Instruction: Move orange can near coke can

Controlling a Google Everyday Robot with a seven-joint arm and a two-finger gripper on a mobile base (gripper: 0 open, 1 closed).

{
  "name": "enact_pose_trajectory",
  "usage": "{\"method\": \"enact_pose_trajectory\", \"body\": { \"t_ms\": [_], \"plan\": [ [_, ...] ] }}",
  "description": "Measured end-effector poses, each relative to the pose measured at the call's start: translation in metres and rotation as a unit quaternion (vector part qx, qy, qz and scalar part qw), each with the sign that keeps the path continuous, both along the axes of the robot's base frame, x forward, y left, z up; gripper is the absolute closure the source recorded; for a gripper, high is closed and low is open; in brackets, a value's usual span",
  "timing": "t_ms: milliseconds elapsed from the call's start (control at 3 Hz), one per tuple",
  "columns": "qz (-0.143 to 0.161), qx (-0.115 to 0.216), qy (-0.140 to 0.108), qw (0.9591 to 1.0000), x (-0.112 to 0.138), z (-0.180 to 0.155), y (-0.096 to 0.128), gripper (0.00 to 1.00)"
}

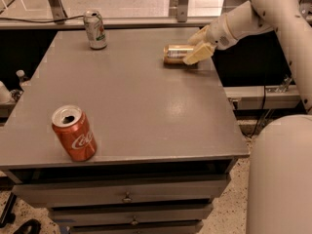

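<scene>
Taking the table [146,101] top as a clock face, the orange can [174,54] lies on its side at about 1 o'clock, near the far right edge, with one silver end facing left. The gripper [191,49] sits at the can's right end, reaching in from 3 o'clock on the pale arm [253,18]. Its fingers [199,54] are apart, one in front of the can and one behind; whether they touch the can I cannot tell. The coke can [74,133] stands upright at 7 o'clock by the near edge, well apart from the orange can. A white-green can [95,29] stands upright at 11 o'clock. Drawers [126,197] show below the top
</scene>
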State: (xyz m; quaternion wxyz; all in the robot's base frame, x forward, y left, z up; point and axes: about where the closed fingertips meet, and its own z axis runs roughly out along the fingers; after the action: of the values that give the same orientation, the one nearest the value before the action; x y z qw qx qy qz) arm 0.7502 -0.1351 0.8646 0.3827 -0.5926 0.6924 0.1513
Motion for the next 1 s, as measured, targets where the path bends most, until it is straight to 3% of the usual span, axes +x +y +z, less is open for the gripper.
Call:
{"method": "enact_pose_trajectory", "body": {
  "t_ms": [667,1000],
  "plan": [
    [-0.002,0.007,0.016,0.9998,-0.020,0.002,-0.012,0.87],
    [0.008,0.014,0.023,0.9996,-0.042,0.016,-0.012,1.00]
  ]
}}
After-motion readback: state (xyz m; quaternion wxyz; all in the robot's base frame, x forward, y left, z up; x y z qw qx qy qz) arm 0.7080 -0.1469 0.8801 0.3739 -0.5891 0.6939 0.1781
